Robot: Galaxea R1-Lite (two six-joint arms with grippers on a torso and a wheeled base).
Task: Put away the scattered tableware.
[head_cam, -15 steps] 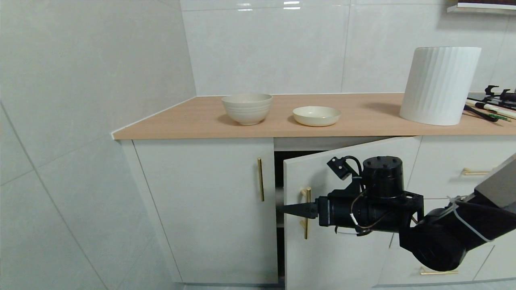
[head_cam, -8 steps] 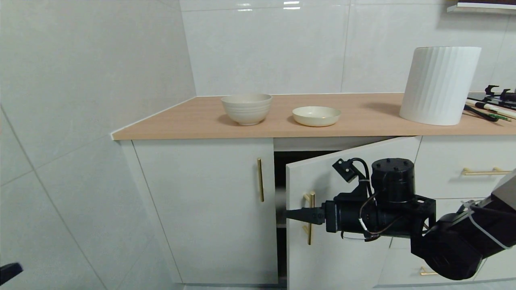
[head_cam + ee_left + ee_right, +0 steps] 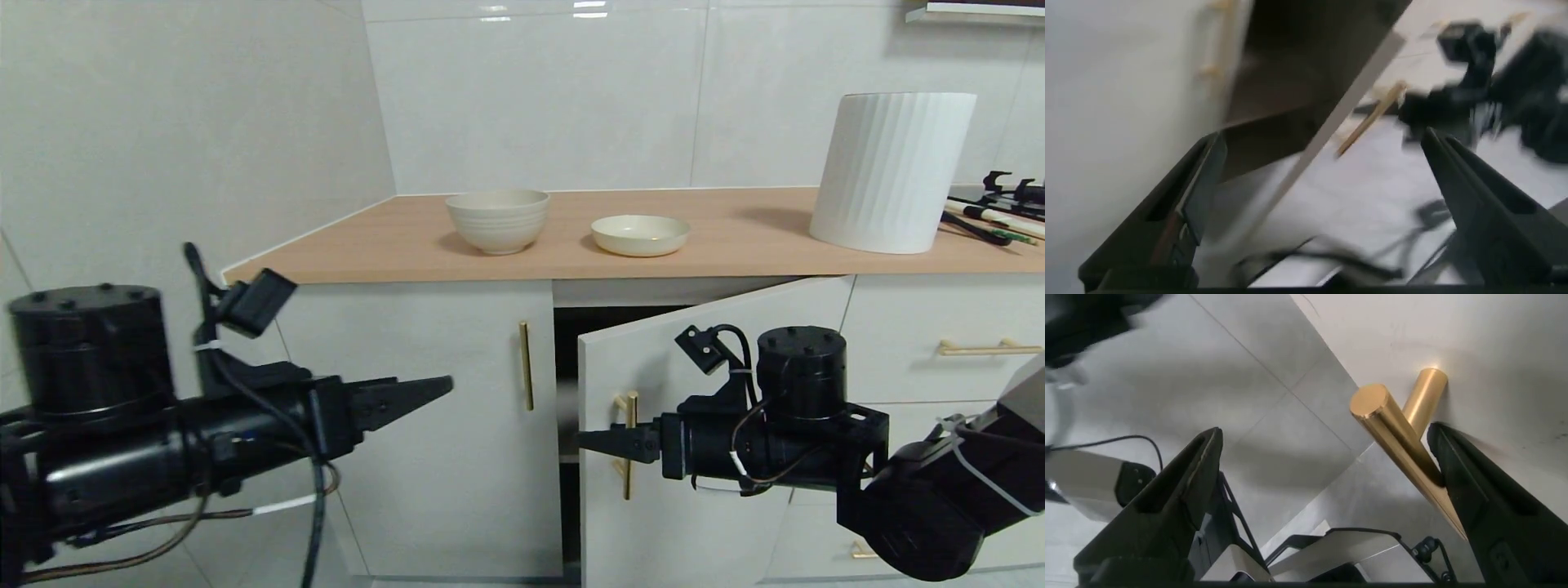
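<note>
A ribbed cream bowl [image 3: 498, 219] and a shallow cream dish [image 3: 641, 234] sit side by side on the wooden counter [image 3: 392, 245]. Below them the right cabinet door [image 3: 694, 343] hangs partly open, showing a dark inside. My right gripper [image 3: 596, 441] is at that door's gold handle [image 3: 627, 441]. Seen from the right wrist, the gold handle [image 3: 1404, 449] lies between the spread fingers of the open right gripper [image 3: 1331, 498], close to one finger [image 3: 1478, 498]. My left gripper [image 3: 424, 392] is open and holds nothing, in front of the shut left door [image 3: 424, 392]. From the left wrist, the left gripper [image 3: 1331, 212] faces the open door's edge [image 3: 1347, 114].
A tall white ribbed container [image 3: 894, 171] stands on the counter's right part, with dark utensils [image 3: 992, 216] beyond it. A tiled wall [image 3: 163, 147] closes the left side. Drawers with gold handles [image 3: 971, 349] lie right of the open door.
My left arm has come in from the left, and its gripper is now in front of the left door. The right gripper has drawn slightly back, and the door has swung a little wider.
</note>
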